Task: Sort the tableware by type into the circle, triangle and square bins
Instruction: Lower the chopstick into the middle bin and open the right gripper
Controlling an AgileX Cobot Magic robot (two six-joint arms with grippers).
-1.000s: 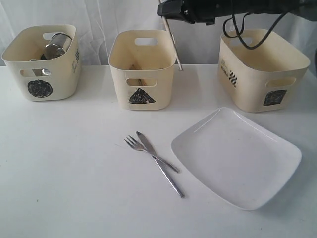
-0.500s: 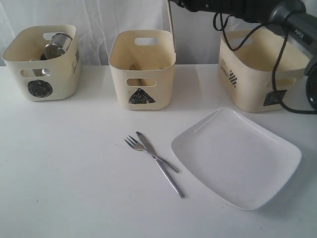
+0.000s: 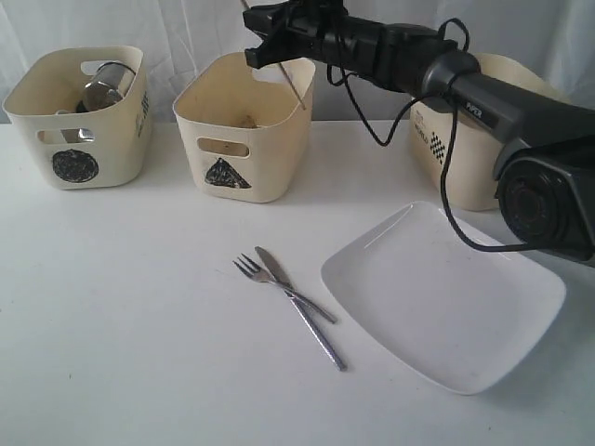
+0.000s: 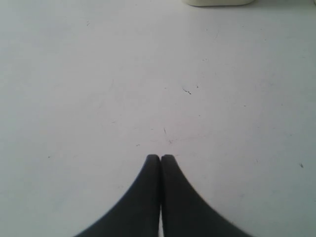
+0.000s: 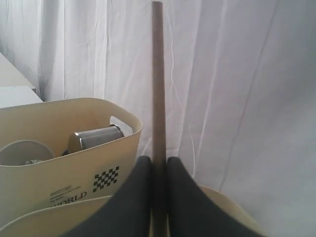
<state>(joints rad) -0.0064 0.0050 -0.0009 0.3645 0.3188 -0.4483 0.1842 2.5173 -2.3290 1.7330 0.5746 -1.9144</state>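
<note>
— Where is the chopstick sitting now?

— Your right gripper is holding it, both fingers pressing tight on the stick. It is hanging tilted above the triangle bin, with the lower end over the right side of the opening. I cannot tell whether it is touching the rim. In the right wrist view the chopstick is rising straight out of the closed gripper.

— And your other tool?

— Your left gripper is resting shut and carrying nothing, the two tips touching each other, hovering over bare table.

— What is lying around the bin?

— The circle bin is standing to its left, and a steel mug is lying inside. The square bin is standing on the right, partly behind your arm. Nearer to the front, the fork and the knife are lying crossed on the table, and the white plate is lying just beside them, on their right.
</note>
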